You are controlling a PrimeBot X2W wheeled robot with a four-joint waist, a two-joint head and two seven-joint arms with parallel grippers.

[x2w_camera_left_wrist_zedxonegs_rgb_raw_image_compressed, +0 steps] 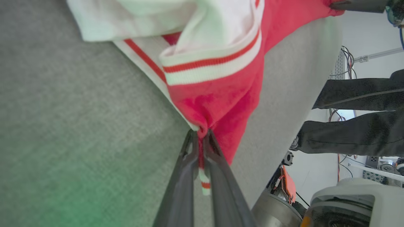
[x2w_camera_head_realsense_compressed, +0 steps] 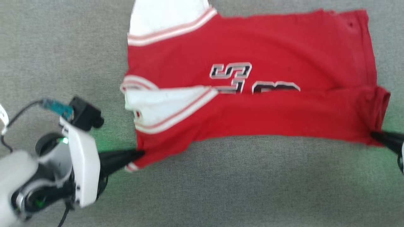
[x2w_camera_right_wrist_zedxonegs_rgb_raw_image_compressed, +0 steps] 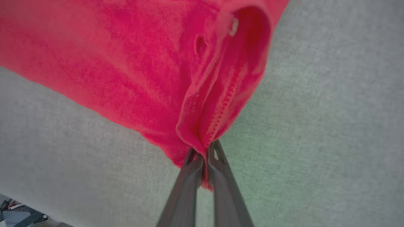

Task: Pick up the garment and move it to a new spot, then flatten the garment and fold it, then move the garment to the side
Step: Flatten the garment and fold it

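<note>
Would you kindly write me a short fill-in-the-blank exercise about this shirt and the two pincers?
1. The garment is mostly ____ in colour.
2. The left pincer is ____ on the garment's corner.
3. The right pincer, too, is shut on the ____.
4. Its sleeves are ____.
Missing words: red; shut; garment; white

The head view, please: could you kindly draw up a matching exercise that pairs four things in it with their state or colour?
1. left gripper
2. right gripper
3. black print
4. table

A. grey, beneath the shirt
B. shut on a plain red corner
C. partly covered by a fold
D. shut on a stripe-trimmed corner

Pairs: 1-D, 2-B, 3-C, 4-A
</note>
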